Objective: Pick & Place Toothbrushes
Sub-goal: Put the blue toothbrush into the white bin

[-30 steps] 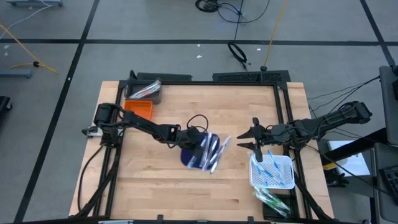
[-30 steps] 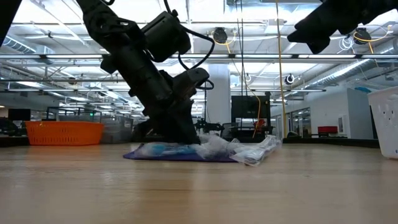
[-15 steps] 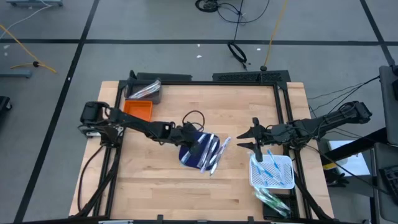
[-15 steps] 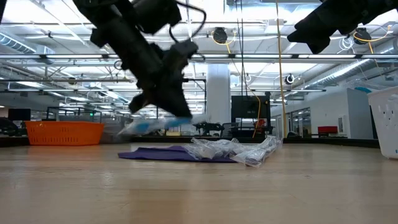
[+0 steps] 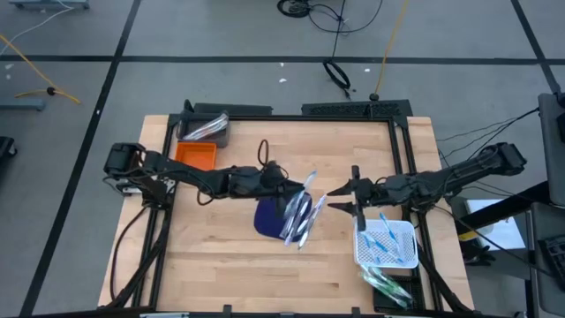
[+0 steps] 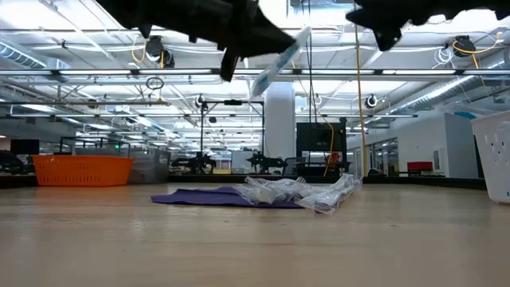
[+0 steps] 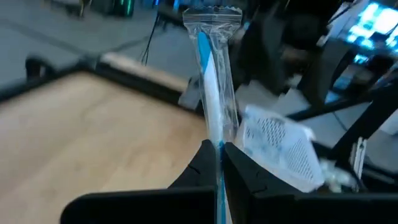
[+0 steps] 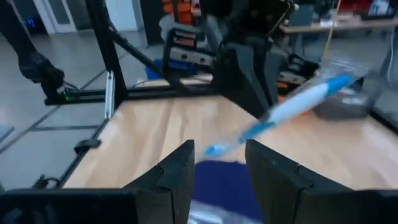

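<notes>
We see the left gripper point(image 5: 284, 183) raised above the middle of the tabletop point(image 5: 221, 256), its fingers pressed together on a wrapped toothbrush point(image 5: 308, 183). In the left wrist view that toothbrush point(image 7: 211, 93), white with a blue stripe inside a clear sleeve, stands up from between the two dark fingers point(image 7: 200, 163). In the low view it point(image 6: 279, 60) hangs tilted, well above the wood, with nothing touching it below.

Under it lies the dark blue mat point(image 5: 266, 217), and a loose pile of wrapped toothbrushes point(image 5: 298, 215) rests partly on the mat's right side and partly on the bare wood. The low view shows the same pile point(image 6: 299, 192) as crinkled clear wrappers lying flat beside the mat point(image 6: 199, 197).

The right gripper point(image 5: 347, 196) hovers just right of the held toothbrush, its fingers spread with nothing between them; the right wrist view shows the gap between the fingers point(image 8: 177, 169) and the toothbrush point(image 8: 292, 107) in the air ahead, apart from them.

Near the right edge sits a white basket point(image 5: 406, 258) holding several toothbrushes point(image 5: 381, 240). At the far left corner we see an orange bin point(image 5: 196, 155) and a dark tray point(image 5: 207, 129) beside it.
</notes>
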Action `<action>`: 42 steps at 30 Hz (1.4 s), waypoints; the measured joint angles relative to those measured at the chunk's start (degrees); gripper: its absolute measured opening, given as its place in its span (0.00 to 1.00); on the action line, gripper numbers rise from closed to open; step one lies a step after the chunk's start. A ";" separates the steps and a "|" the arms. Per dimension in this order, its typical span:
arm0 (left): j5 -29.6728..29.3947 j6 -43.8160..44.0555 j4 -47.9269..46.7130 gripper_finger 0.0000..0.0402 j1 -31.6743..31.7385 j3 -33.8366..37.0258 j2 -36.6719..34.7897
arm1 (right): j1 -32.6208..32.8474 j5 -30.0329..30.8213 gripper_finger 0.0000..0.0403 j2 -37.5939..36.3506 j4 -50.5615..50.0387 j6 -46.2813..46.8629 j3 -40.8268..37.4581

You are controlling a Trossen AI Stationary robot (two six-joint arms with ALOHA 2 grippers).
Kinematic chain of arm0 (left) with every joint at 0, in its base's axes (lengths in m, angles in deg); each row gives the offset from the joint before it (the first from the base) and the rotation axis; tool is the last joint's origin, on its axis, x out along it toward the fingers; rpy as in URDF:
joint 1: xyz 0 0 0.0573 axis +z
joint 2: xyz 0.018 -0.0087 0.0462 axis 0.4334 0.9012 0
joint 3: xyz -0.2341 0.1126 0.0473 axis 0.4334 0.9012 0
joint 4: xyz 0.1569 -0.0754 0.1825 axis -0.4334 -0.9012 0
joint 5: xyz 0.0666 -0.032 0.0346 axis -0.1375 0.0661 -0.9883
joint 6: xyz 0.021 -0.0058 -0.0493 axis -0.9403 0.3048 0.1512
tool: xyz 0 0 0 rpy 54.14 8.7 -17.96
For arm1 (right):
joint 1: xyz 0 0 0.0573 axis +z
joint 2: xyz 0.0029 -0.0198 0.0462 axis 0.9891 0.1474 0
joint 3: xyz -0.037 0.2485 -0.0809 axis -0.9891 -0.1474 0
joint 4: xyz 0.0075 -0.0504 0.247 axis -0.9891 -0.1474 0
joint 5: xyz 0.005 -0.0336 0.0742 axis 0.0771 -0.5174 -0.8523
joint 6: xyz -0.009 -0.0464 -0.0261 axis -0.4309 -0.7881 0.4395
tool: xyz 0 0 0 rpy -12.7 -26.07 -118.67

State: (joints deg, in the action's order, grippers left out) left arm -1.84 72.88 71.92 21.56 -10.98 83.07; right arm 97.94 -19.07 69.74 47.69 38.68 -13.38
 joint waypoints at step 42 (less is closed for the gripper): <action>-2.64 -9.30 2.97 0.02 -1.16 -0.02 0.01 | -10.01 -0.81 0.04 15.40 27.28 -1.60 -0.04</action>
State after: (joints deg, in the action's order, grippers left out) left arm -4.48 63.58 74.89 20.41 -11.01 83.08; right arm 87.94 -19.89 85.14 74.97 37.07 -13.42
